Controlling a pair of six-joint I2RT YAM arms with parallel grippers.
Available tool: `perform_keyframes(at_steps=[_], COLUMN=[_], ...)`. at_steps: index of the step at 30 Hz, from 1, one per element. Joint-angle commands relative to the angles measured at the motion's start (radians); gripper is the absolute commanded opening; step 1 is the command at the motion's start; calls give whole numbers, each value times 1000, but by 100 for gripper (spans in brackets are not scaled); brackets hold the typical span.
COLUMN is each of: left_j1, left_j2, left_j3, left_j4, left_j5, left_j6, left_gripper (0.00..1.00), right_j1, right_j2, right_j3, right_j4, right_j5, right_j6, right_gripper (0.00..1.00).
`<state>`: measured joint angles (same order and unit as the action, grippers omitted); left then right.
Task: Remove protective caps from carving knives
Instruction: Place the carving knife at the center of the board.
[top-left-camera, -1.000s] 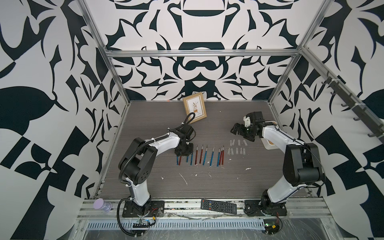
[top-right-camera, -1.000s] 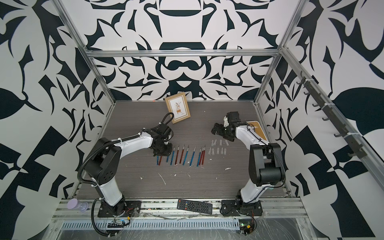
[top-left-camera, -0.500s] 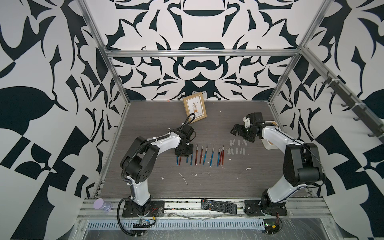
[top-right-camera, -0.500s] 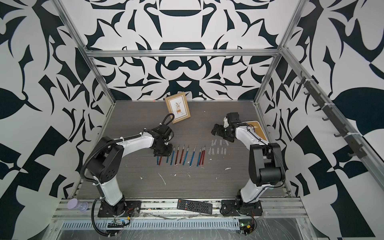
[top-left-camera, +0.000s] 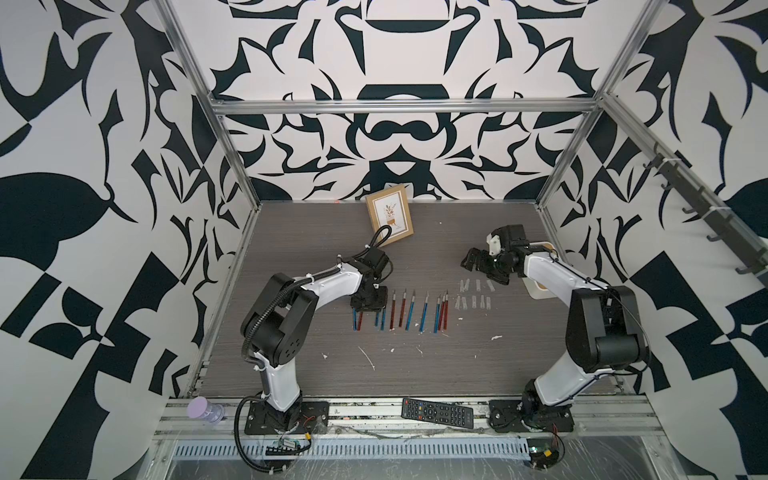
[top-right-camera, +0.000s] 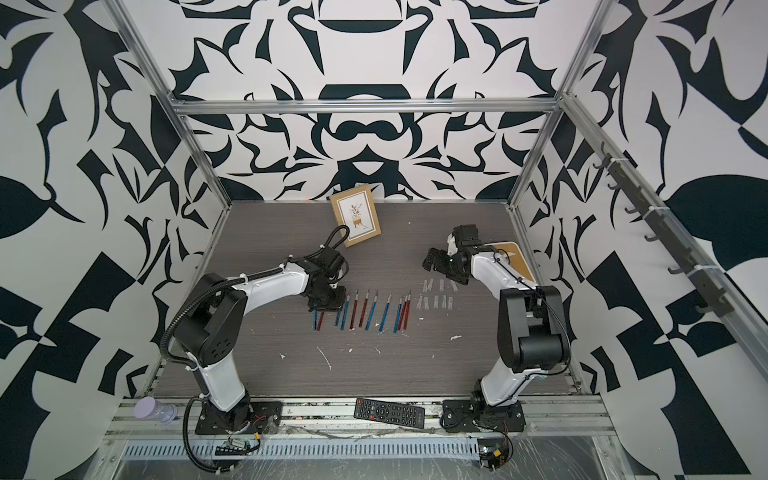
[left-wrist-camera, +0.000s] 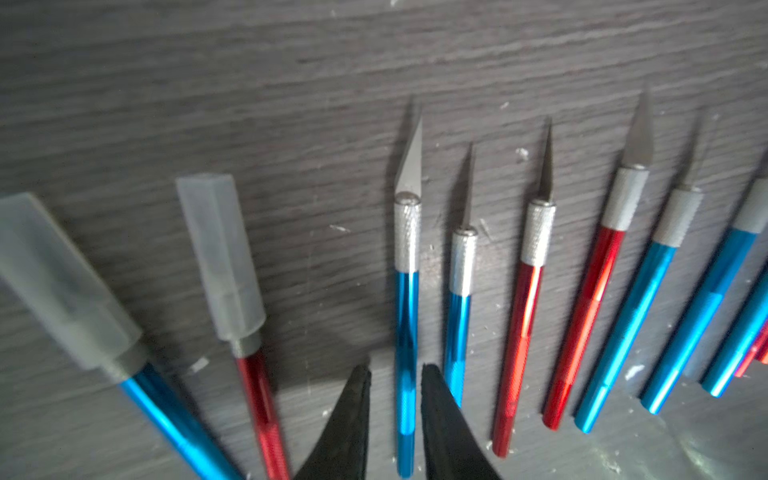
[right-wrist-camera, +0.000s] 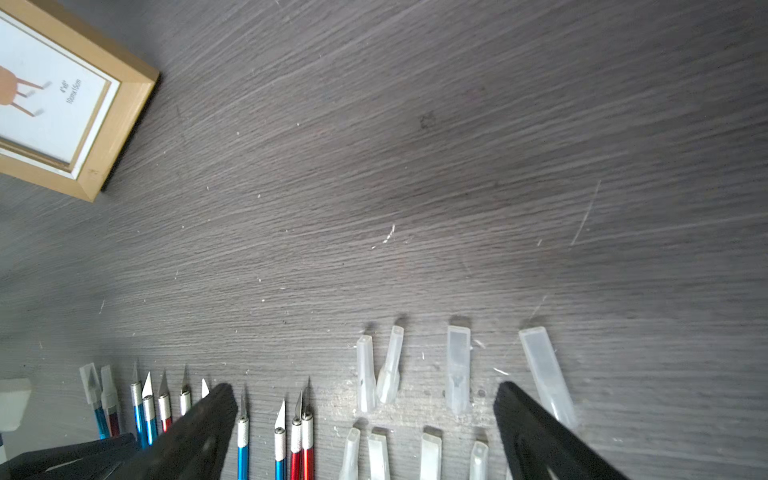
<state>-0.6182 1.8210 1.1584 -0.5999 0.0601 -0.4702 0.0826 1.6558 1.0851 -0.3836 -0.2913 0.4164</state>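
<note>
A row of carving knives (top-left-camera: 411, 309) with blue and red handles lies mid-table. My left gripper (left-wrist-camera: 397, 370) hangs low over the row's left end (top-left-camera: 368, 305). Its jaws stand slightly apart, open, on either side of a bare-bladed blue knife (left-wrist-camera: 406, 324) that rests on the table. Beside it, a blue knife and a red knife each wear a protective cap (left-wrist-camera: 62, 282) (left-wrist-camera: 224, 257). Several loose protective caps (top-left-camera: 473, 295) (right-wrist-camera: 457, 365) lie in two rows right of the knives. My right gripper (right-wrist-camera: 365, 390) hovers wide open over them (top-left-camera: 478, 266), holding nothing.
A wooden picture frame (top-left-camera: 390, 216) leans at the back. A white tray (top-left-camera: 540, 286) sits by the right wall under the right arm. A black remote (top-left-camera: 437, 412) and a purple bottle (top-left-camera: 203, 409) lie on the front rail. White flecks (top-left-camera: 368, 357) dot the table.
The left gripper's jaws have parted a little around the blue knife. Neither arm has visibly shifted, and the right gripper stays wide open.
</note>
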Motion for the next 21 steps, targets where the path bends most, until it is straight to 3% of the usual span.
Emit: perform_keyframes(at_steps=[1, 10, 13, 15, 17, 21], left_j1=[-3, -3, -2, -1, 1, 8], left_j2=[-37, -108, -118, -126, -136, -157], left_j3=[33, 44, 43, 41, 38, 31], left_j4=[-42, -60, -70, -81, -87, -97], left_j5=[-8, -15, -40, -59, -78, -114], left_j6=[5, 5, 19, 23, 25, 26], left_gripper=[26, 35, 53, 77, 92, 100], right_j1=[4, 4, 4, 4, 4, 4], right_j2=[-27, -22, -22, -24, -27, -34], right_j3=[4, 16, 16, 15, 16, 16], right_j4=[11, 9, 10, 11, 11, 4], right_j5=[5, 4, 4, 4, 3, 22], right_j6=[4, 5, 8, 9, 10, 13], right_gripper=[100, 100, 100, 100, 100, 100])
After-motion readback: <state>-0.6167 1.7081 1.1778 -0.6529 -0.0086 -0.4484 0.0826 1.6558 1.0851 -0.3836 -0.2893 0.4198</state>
